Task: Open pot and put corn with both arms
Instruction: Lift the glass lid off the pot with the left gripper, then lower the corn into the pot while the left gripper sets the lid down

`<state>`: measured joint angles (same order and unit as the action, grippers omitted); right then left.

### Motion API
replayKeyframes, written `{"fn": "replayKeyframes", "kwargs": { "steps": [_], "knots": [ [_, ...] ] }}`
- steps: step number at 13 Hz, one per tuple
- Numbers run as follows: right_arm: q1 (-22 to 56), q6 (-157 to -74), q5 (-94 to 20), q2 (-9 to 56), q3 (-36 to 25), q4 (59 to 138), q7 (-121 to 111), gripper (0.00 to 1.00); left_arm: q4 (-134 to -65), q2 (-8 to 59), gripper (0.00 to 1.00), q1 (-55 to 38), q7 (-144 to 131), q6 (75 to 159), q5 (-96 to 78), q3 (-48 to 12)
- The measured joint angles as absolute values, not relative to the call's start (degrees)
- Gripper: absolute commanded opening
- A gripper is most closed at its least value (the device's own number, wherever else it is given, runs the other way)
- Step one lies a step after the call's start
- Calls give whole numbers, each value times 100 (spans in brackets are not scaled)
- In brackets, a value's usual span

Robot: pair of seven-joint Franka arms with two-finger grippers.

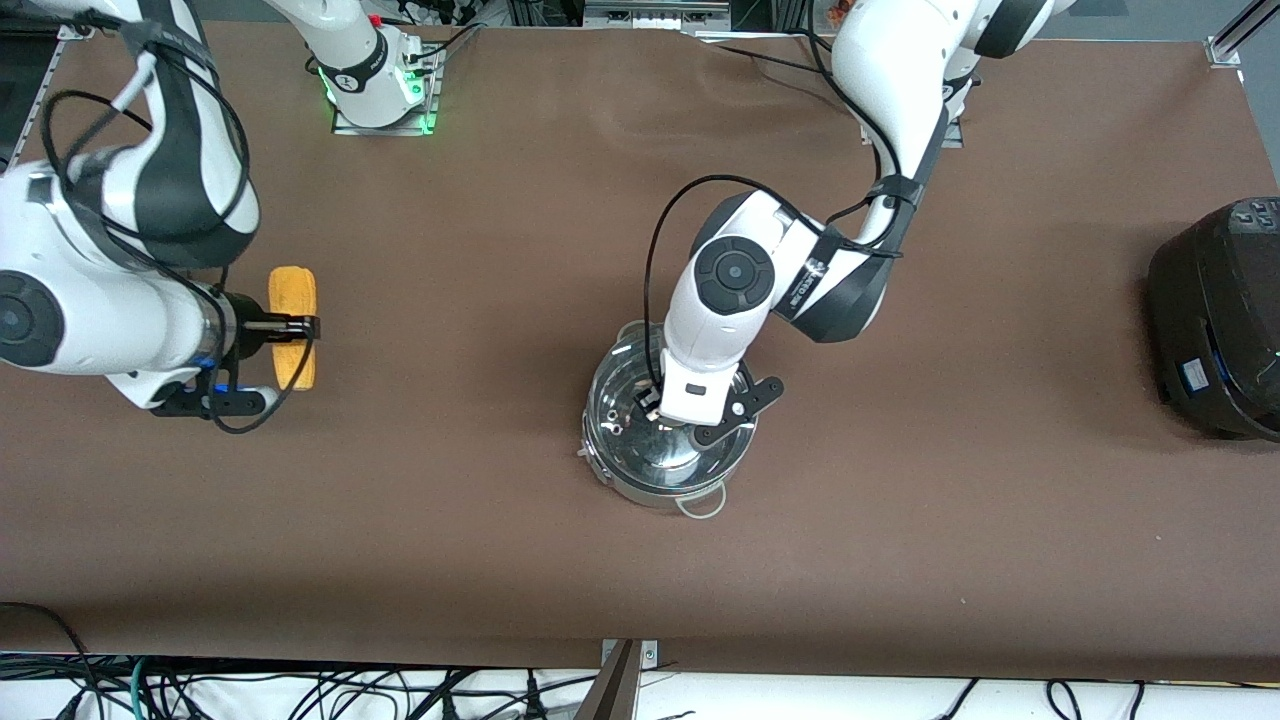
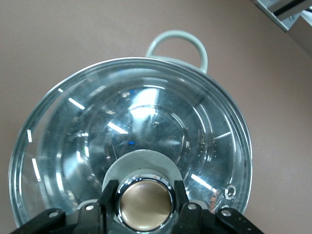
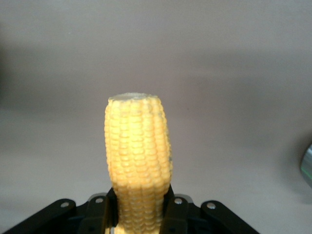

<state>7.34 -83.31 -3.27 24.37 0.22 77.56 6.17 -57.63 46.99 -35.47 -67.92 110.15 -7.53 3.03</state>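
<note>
The steel pot stands mid-table with its glass lid on it. My left gripper is straight above it, shut on the lid's knob. A black finger presses each side of the knob. The lid and one loop handle fill the left wrist view. The yellow corn is up in the air toward the right arm's end of the table. My right gripper is shut across the cob's middle. In the right wrist view the corn stands out from between the fingers.
A large black cooker sits at the left arm's end of the table. The brown table lies bare between corn and pot. An edge of the pot shows in the right wrist view.
</note>
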Motion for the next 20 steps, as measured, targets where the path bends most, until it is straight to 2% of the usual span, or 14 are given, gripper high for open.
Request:
{"fn": "replayKeyframes", "kwargs": {
  "steps": [5,8,12,14,17,20],
  "knots": [
    [782,-7786,-941,2420,34,7228,884,9,-5823,3875,0,-2861,-5253,10013,-771,323],
    [1017,-7827,-1255,2422,230,7117,1726,9,-6909,3210,0,-2393,-4041,9796,-715,343],
    [2016,-9038,-1387,2580,445,7114,3458,9,-9102,1988,0,-1578,-2350,9969,-273,382],
    [2569,-9855,-1406,2832,455,7123,4186,6,-10303,1542,0,-819,-1378,10672,-247,394],
    [2979,-10968,-1981,3328,454,7134,4501,6,-11412,1465,0,-380,-809,11651,-247,396],
    [3124,-12295,-2342,3842,457,7124,4557,6,-12122,1489,0,-431,-737,12477,-248,289]
  ]
}}
